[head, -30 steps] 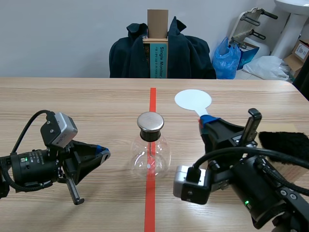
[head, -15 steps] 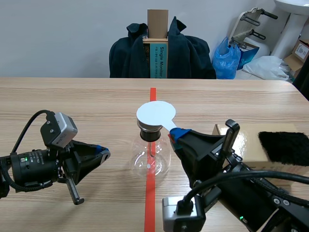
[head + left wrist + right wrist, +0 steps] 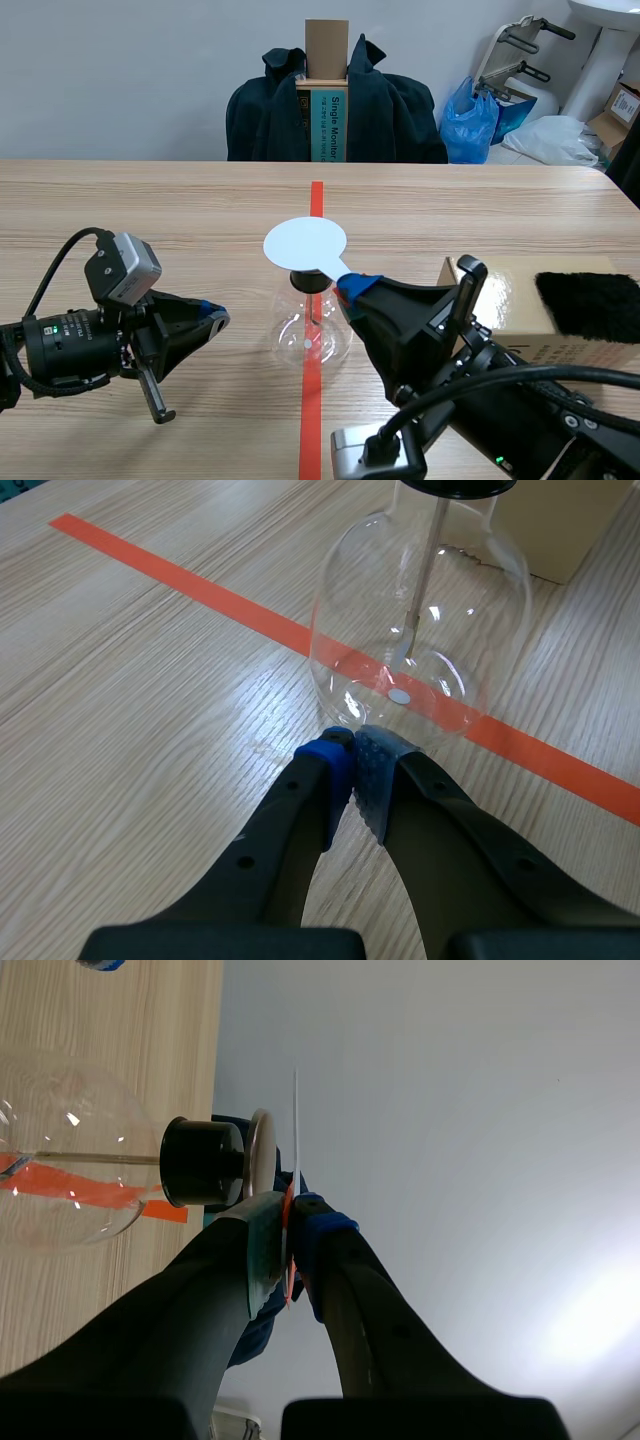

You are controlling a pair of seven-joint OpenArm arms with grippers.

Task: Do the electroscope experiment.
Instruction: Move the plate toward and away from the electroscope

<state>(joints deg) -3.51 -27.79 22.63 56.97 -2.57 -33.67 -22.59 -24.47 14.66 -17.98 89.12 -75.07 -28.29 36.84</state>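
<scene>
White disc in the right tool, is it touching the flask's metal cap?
Apart. The right wrist view sees the white disc edge-on, with a thin gap between it and the metal cap.

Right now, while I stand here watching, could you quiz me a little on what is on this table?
1. True or false: the left gripper grips the glass flask.
2. What does the right gripper hold? A a spoon; B a white disc; C nothing.
3. Fill in: the black fur lies on a ____.
Key: 1 false, it is shut on nothing, beside the flask. 2 B. 3 cardboard box.
</scene>
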